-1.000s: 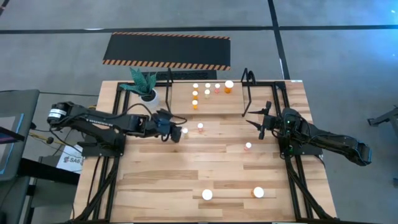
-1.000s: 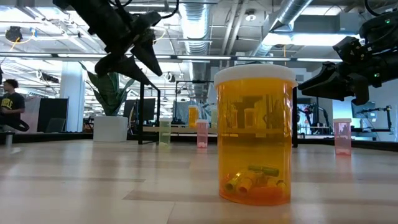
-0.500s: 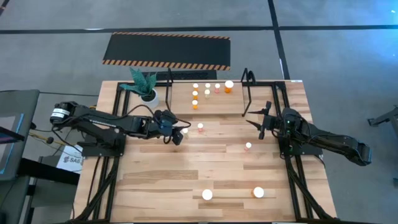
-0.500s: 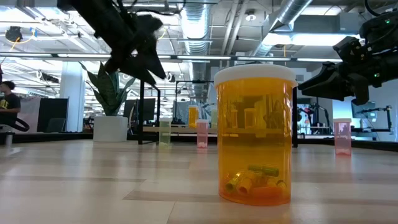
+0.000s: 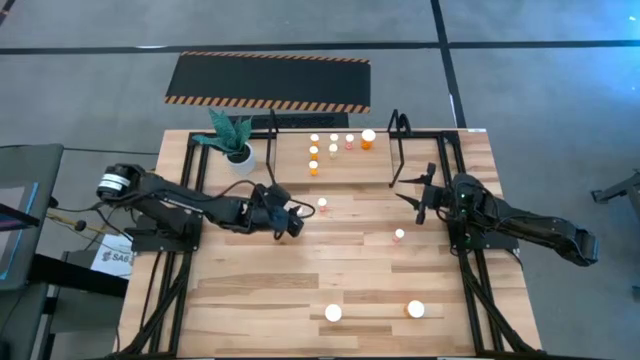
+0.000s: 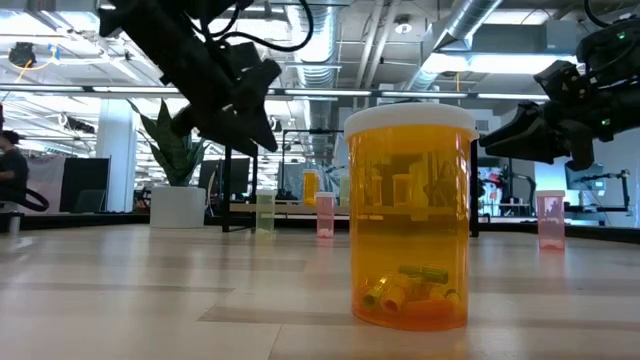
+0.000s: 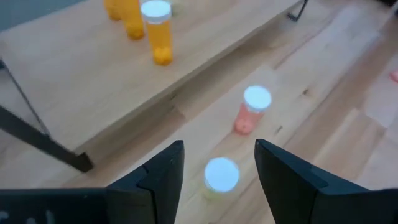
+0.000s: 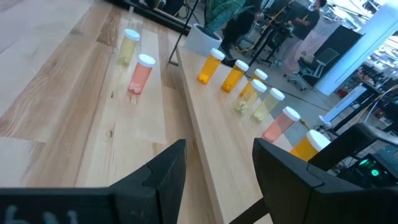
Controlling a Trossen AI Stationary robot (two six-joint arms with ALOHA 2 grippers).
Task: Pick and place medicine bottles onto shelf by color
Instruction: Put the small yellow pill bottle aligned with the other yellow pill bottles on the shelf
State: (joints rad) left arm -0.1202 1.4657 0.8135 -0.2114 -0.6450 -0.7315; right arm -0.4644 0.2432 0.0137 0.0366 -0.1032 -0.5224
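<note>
Big orange bottle (image 6: 409,215) holding yellow-green capsules, left gripper (image 7: 219,163) fingers apart above pale yellow bottle (image 7: 221,177), right gripper (image 8: 217,163) parted, empty.

an open workshop with grey floor and bare ceiling ducts

the grey floor (image 5: 520,70) carries dark seam lines. at twelve o'clock from the wooden table (image 5: 260,290) lies a black mat with hazard stripes (image 5: 268,81). at table level, silver ceiling ducts (image 6: 320,35) and strip lights run overhead, with desks and monitors behind. a person (image 6: 12,175) sits at nine o'clock.
</note>
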